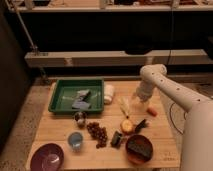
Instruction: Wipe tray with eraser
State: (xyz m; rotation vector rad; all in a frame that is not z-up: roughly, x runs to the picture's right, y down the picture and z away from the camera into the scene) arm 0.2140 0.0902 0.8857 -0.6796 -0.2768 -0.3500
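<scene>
The pincer (141,96) hung wide and empty right of the tray (58,98); the eraser (140,146) lay in the brown bowl (131,159), well apart. Best to straddle its narrow width squarely; grip low.

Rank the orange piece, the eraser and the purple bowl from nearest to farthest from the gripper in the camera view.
The gripper hangs over the table, on its right side.
1. Orange piece, just beside it, right.
2. Eraser, in the front-right bowl.
3. Purple bowl, front-left corner.
</scene>
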